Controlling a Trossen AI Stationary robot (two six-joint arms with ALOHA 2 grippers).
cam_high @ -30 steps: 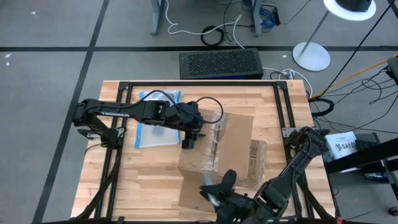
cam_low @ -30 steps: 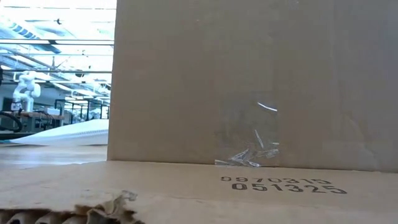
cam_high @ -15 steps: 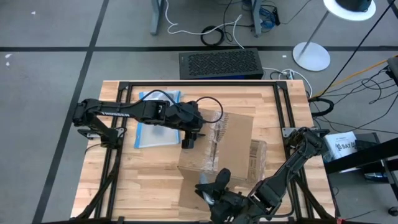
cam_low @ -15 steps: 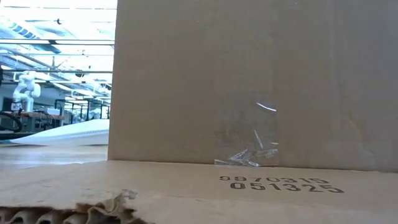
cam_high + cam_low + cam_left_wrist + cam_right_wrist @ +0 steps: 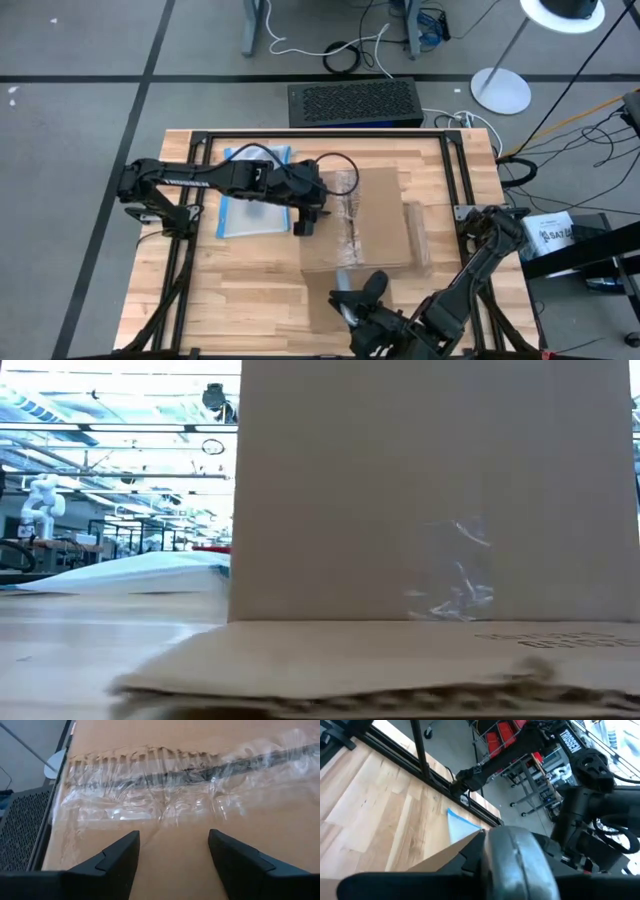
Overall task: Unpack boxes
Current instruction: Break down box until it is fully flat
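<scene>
The box sits mid-tabletop, its taped top seam not yet cut open, so unpacking has barely begun: the left gripper hovers with open jaws at its left edge, while the right gripper's jaws are nearly closed near its front flap.

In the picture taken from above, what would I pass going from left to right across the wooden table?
Clear plastic pouch with blue edge → left gripper, open at the box's edge → brown cardboard box → the black frame rail on the table. The right gripper sits nearer the camera, above the box's laid-out flap.
</scene>
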